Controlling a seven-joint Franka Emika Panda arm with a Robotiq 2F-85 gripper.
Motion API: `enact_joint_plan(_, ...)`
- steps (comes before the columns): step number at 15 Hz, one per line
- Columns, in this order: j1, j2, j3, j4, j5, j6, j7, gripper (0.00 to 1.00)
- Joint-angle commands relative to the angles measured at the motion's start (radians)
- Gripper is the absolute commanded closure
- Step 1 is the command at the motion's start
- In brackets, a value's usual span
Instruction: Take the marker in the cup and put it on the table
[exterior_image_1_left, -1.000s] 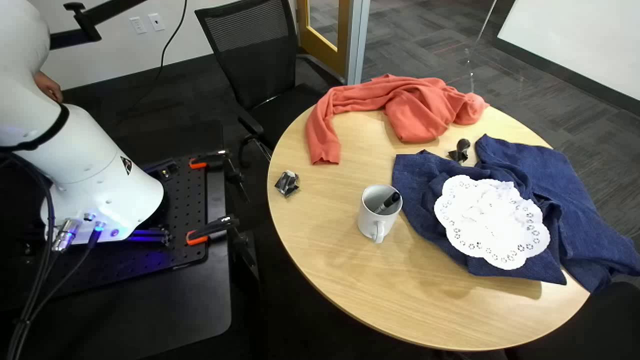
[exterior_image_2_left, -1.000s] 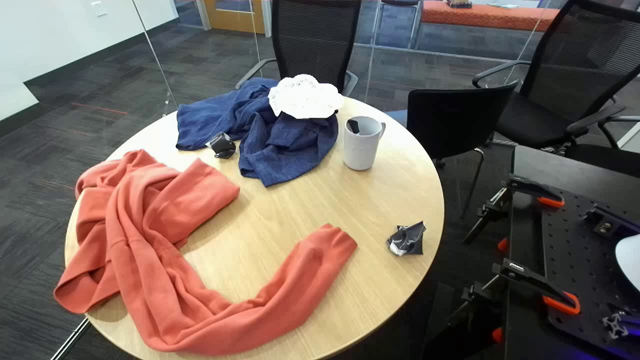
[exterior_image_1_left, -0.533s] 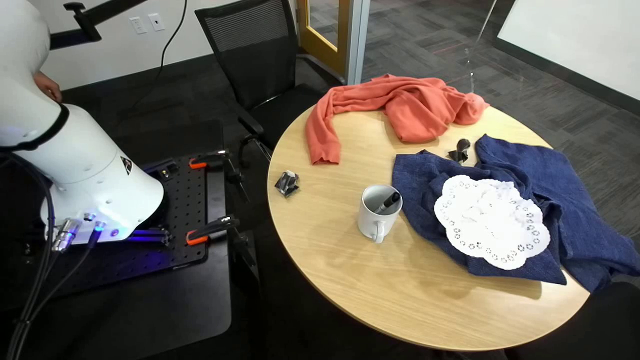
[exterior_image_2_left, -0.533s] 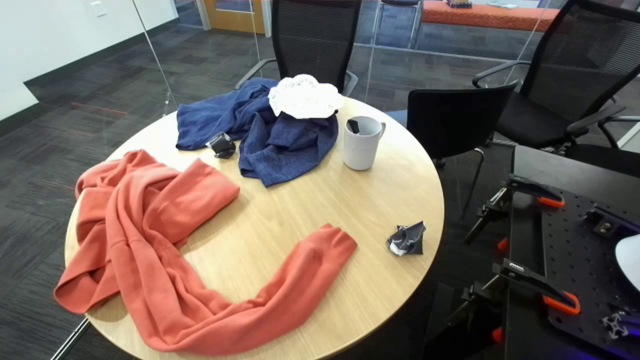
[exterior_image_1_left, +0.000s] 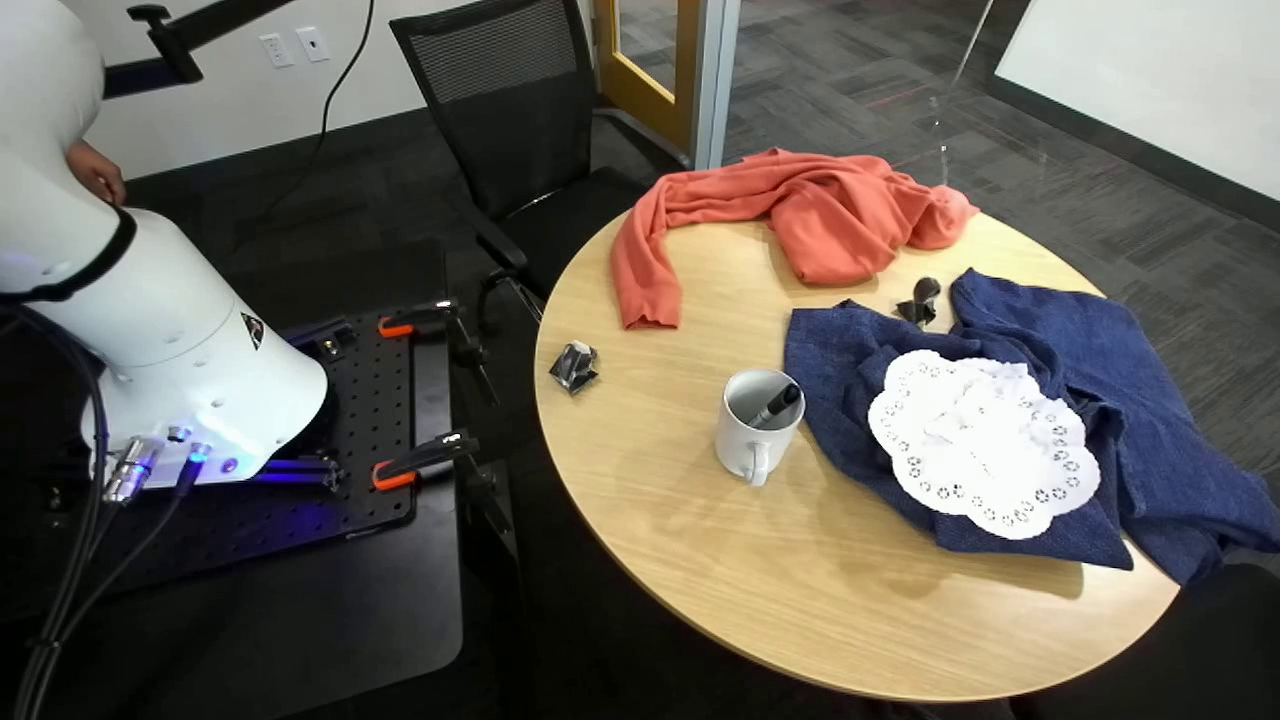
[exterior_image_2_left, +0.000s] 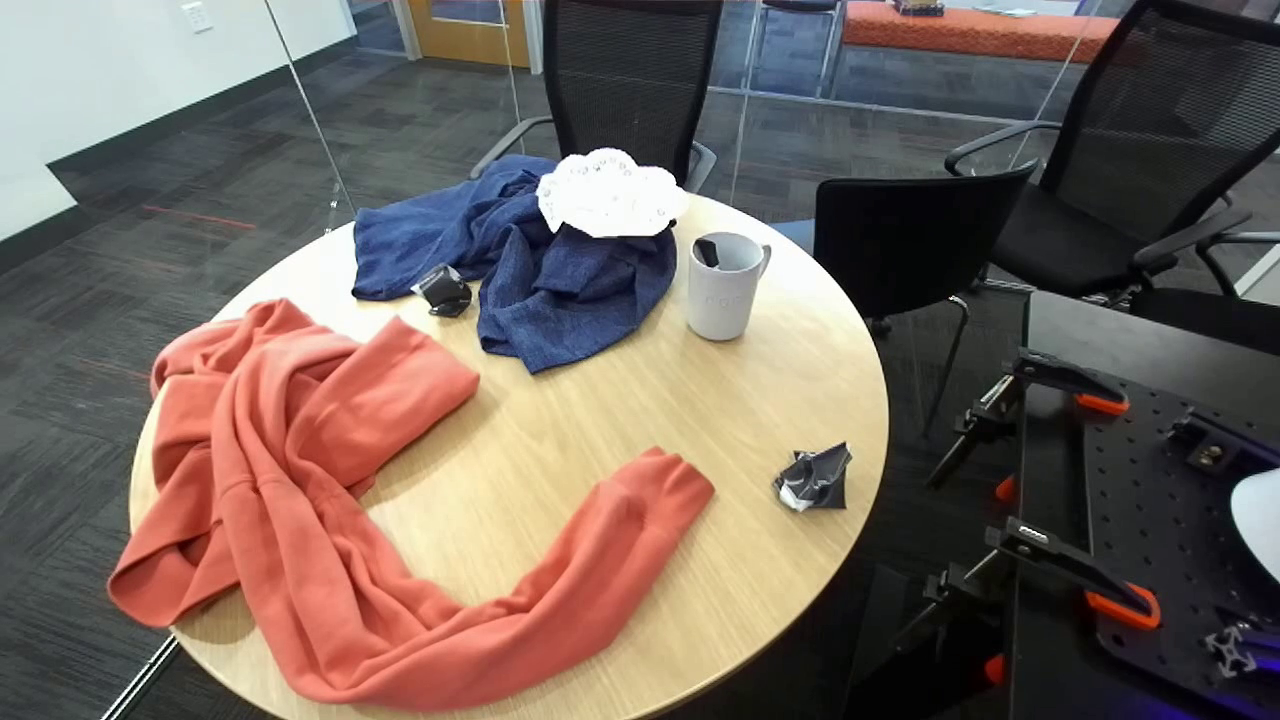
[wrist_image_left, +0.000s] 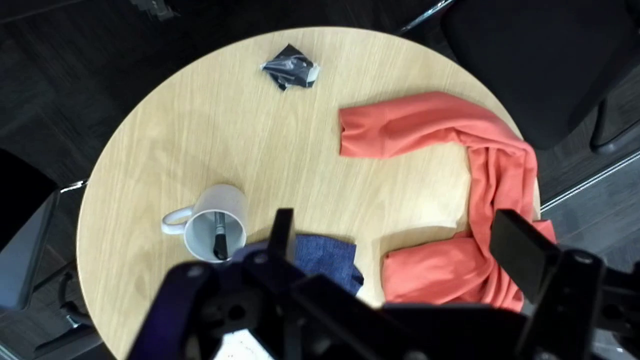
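Note:
The white-grey cup stands upright on the round tan wood table in both exterior views. The dark marker leans inside the cup, its black end at the rim; it also shows in an exterior view. In the wrist view, the marker lies inside the cup, left of my gripper. My gripper is open, its two black fingers wide apart with nothing between them, above the table. The gripper does not show in the exterior views.
A red sweater, blue denim and a white lace doily lie on the table. A crumpled black wrapper lies near the edge, and a small black object beside the denim. Chairs stand around.
The white arm's upper part has shifted very slightly to the right in an exterior view. The cup, marker and other table items have not moved.

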Motion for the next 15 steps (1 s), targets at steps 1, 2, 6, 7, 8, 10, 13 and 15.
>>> enact_joint_plan(1,-0.029,0.075,0.010,-0.013,-0.054,0.142,-0.010,0.00)
enact_joint_plan(2,-0.033,0.102,0.005,-0.019,-0.069,0.190,-0.012,0.00)
enact_joint_plan(6,-0.055,0.196,-0.015,-0.037,-0.131,0.356,-0.026,0.00)
enact_joint_plan(7,-0.061,0.215,-0.020,-0.041,-0.150,0.390,-0.027,0.00)
enact_joint_plan(8,-0.069,0.234,-0.027,-0.044,-0.166,0.424,-0.027,0.00)
enact_joint_plan(10,-0.084,0.265,-0.040,-0.048,-0.192,0.472,-0.019,0.00)
enact_joint_plan(13,-0.110,0.293,-0.050,-0.053,-0.250,0.497,0.013,0.00)
enact_joint_plan(15,-0.100,0.293,-0.053,-0.045,-0.235,0.469,0.003,0.00)
